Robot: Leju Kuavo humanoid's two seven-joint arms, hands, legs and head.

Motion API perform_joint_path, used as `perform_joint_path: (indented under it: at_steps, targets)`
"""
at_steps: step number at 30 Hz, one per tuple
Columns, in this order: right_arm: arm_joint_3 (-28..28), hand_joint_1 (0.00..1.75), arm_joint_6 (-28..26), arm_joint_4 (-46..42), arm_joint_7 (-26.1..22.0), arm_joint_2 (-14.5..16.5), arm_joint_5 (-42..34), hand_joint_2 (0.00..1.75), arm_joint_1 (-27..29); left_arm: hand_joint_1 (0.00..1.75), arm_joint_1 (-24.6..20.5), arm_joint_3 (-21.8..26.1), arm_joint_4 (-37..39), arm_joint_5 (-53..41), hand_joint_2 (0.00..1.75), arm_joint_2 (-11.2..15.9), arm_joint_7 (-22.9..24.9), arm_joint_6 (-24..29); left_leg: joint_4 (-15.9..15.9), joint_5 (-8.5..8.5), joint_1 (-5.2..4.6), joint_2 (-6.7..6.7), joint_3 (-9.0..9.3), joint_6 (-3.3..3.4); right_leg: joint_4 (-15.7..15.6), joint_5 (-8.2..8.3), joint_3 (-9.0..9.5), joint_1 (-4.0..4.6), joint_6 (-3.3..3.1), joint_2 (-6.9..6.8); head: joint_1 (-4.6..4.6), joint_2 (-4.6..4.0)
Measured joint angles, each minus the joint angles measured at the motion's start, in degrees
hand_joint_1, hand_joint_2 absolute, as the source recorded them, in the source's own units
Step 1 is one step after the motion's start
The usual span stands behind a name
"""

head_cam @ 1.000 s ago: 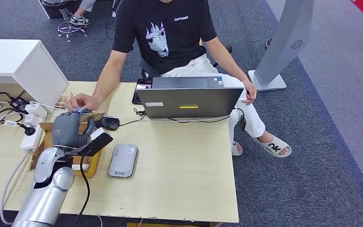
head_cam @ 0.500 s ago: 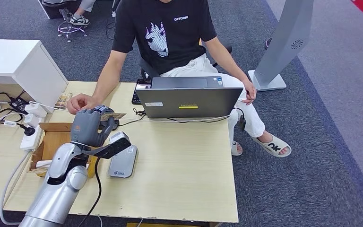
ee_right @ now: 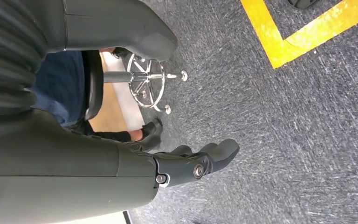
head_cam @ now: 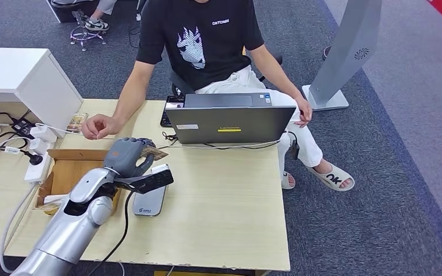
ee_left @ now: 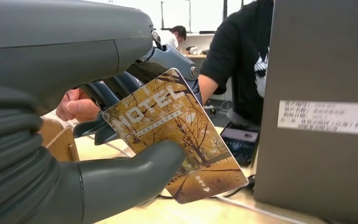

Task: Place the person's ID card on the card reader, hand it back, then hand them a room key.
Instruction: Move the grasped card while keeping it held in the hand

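Since a second ago the left hand [head_cam: 128, 156] has travelled rightward from above the open cardboard box [head_cam: 69, 172] to a spot above the far end of the grey card reader [head_cam: 149, 198], carrying the room key [head_cam: 155, 153] with it.

Taking the card reader as landmark and going left to right: to its left, the box sits at the table's [head_cam: 224, 207] edge; beyond the box, toward the person, the person's hand [head_cam: 96, 126] hovers over the tabletop. Over the reader's far end, the left hand pinches the room key between thumb and fingers [ee_left: 121, 86]. The wrist view shows the key [ee_left: 177, 135] as a flat card printed with golden autumn trees and the white word "HOTEL", tilted, its free end jutting past the thumb. To the reader's right and farther back stands the laptop [head_cam: 230, 122].

The right hand [ee_right: 186, 165] hangs over grey carpet, fingers loosely apart, holding nothing.
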Motion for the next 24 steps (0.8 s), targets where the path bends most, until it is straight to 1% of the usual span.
perform_joint_path:
  at_steps: [13,18,24]
  targets:
    - [-2.8,0.00,-0.9,-0.1,0.0,0.8,0.4,1.75,0.0,1.75,-3.7,-5.1,2.3,3.7,1.75,3.2,0.9,-5.6,0.0,0.00,-0.01,0.00,-0.02,0.00,0.0,0.00,0.00,-0.01,0.00,0.00,0.00,0.00]
    - [-3.8,0.00,-0.9,-0.3,0.4,1.3,0.5,1.75,0.0,1.75,-5.1,-6.9,2.6,4.9,1.75,4.2,0.9,-6.8,0.0,0.02,-0.01,0.00,-0.01,0.02,0.0,0.00,0.00,-0.01,0.00,0.00,0.00,0.00]
    - [-4.7,0.00,-0.9,-0.3,0.4,1.6,0.8,1.75,0.0,1.75,-5.3,-8.9,2.5,6.8,1.75,5.4,0.9,-7.7,0.0,0.02,-0.01,0.00,-0.02,0.02,0.0,0.00,0.00,-0.01,0.00,0.00,0.01,0.00]
